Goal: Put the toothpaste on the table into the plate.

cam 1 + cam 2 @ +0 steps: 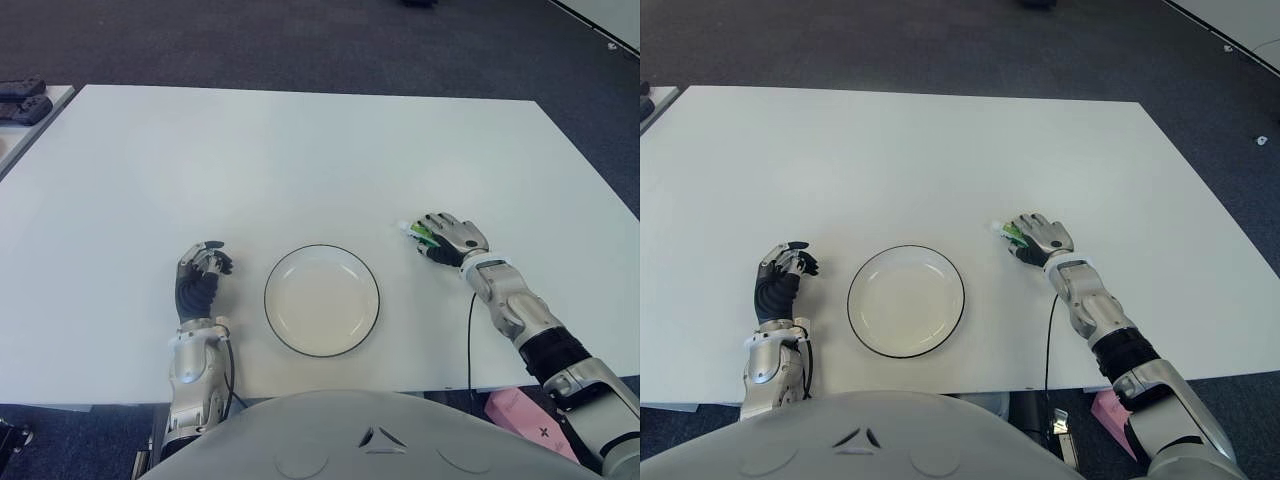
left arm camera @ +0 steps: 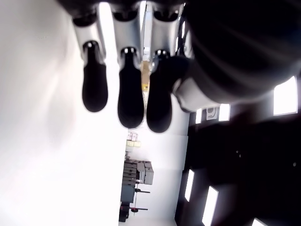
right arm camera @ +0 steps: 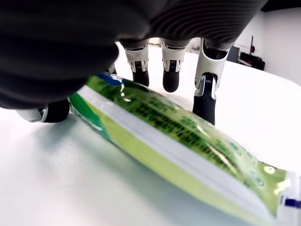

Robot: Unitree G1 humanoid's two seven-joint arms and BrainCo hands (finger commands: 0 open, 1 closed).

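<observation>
Closest to me in the eye views sits the plate (image 1: 322, 299), empty, on the white bench (image 1: 300, 160), square in front of my chest. My left hand (image 1: 201, 272) shows just to the left of it, fingers loosely curled upward and holding nothing. To the right of the plate, a little farther out, my right hand (image 1: 448, 238) lies palm-down over the toothpaste (image 1: 416, 233); only the tube's green and white end pokes out past my fingers on the side toward the plate. So the tube belongs to my right hand, well apart from the left, and the carry runs leftward and slightly back toward me.

My left wrist view shows three dark fingertips (image 2: 130, 101) hanging side by side with the thumb tucked near them, nothing between.

My right wrist view shows the tube (image 3: 178, 146) flat on the bench under my palm, its long axis running out beyond the hand. My fingertips (image 3: 204, 103) come down on its far side and the thumb (image 3: 49, 110) sits at the near side, so the hand is cupped around it but I judge it not yet squeezed or lifted. Next I need to close across the tube's width.
</observation>
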